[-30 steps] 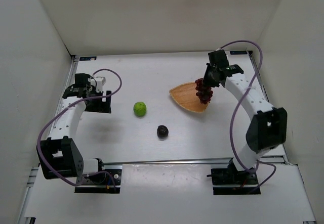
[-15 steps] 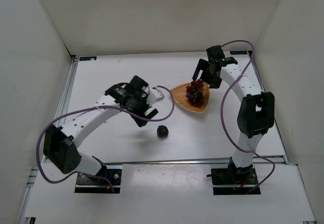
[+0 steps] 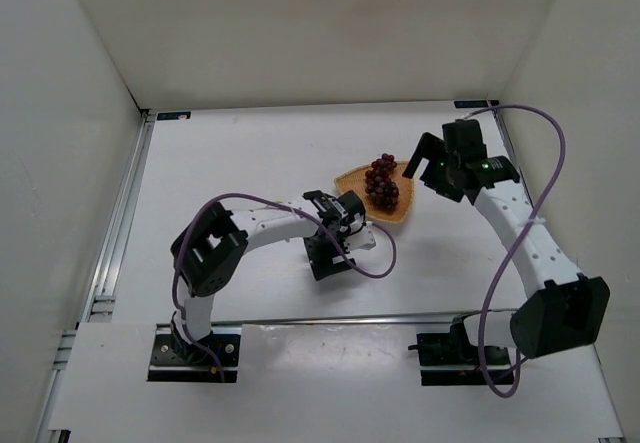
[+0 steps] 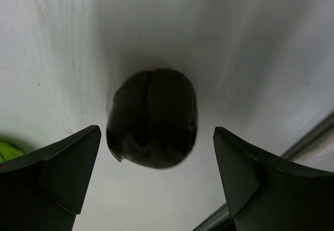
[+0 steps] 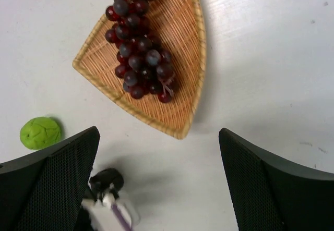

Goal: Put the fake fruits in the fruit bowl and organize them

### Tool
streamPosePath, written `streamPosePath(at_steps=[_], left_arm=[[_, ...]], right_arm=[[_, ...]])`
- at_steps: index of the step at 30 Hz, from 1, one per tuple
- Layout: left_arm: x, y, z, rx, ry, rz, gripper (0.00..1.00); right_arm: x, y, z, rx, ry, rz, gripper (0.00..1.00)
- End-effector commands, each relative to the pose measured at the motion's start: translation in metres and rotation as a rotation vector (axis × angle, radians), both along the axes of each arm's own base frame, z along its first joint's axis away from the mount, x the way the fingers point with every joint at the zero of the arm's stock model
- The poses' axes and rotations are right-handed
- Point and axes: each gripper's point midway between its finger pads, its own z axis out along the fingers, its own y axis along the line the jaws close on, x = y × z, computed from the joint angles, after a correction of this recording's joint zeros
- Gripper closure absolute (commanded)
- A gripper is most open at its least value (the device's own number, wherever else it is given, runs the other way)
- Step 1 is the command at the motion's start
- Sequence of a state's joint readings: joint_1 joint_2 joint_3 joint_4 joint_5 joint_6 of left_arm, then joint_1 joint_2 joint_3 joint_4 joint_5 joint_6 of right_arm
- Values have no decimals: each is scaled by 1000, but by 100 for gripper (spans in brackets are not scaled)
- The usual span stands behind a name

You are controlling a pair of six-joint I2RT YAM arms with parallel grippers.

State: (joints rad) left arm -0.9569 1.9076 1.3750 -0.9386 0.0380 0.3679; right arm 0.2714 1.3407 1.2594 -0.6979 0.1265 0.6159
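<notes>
The fruit bowl (image 3: 352, 185) (image 5: 177, 59) is a tan woven fan-shaped basket, and the dark red grape bunch (image 3: 383, 183) (image 5: 136, 48) lies in it. My right gripper (image 3: 427, 168) (image 5: 158, 132) hangs open and empty just right of the bowl. The dark purple plum (image 4: 151, 117) rests on the table below my open left gripper (image 3: 326, 261) (image 4: 156, 137), whose fingers stand on either side of it without touching. The green fruit (image 5: 40, 132) sits on the table left of the bowl. In the top view my left arm hides it.
My left forearm (image 3: 275, 223) stretches across the middle of the table, its wrist (image 5: 107, 194) close to the bowl's near corner. A metal rail (image 3: 330, 318) runs along the near edge. White walls enclose the table.
The right gripper opened, left the grape bunch in the bowl and drew back to the right. The left arm swung from the far left across to above the plum.
</notes>
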Motion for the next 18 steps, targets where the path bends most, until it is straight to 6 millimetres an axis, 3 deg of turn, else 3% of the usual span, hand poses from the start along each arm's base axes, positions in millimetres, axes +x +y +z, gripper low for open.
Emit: streamPosePath(at_steps=[1, 5, 8, 9, 12, 13, 16, 18], left_arm=[[28, -15, 14, -50, -120, 37, 0], [34, -21, 7, -37, -123, 39, 7], [36, -27, 13, -60, -124, 46, 27], [35, -29, 16, -75, -120, 44, 41], [33, -29, 21, -75, -107, 41, 61], [34, -31, 27, -79, -110, 42, 72], [31, -28, 41, -59, -90, 6, 79], [42, -43, 67, -109, -130, -11, 79]], right_arm=[[-11, -5, -1, 6, -21, -33, 1], [-24, -16, 3, 6, -49, -62, 1], [-31, -17, 3, 8, -56, -62, 1], [-31, -17, 3, 8, -56, -62, 1], [-35, -18, 1, 9, -58, -62, 1], [-34, -21, 1, 8, -58, -71, 1], [-36, -22, 0, 9, -59, -71, 1], [-39, -23, -1, 9, -59, -71, 1]])
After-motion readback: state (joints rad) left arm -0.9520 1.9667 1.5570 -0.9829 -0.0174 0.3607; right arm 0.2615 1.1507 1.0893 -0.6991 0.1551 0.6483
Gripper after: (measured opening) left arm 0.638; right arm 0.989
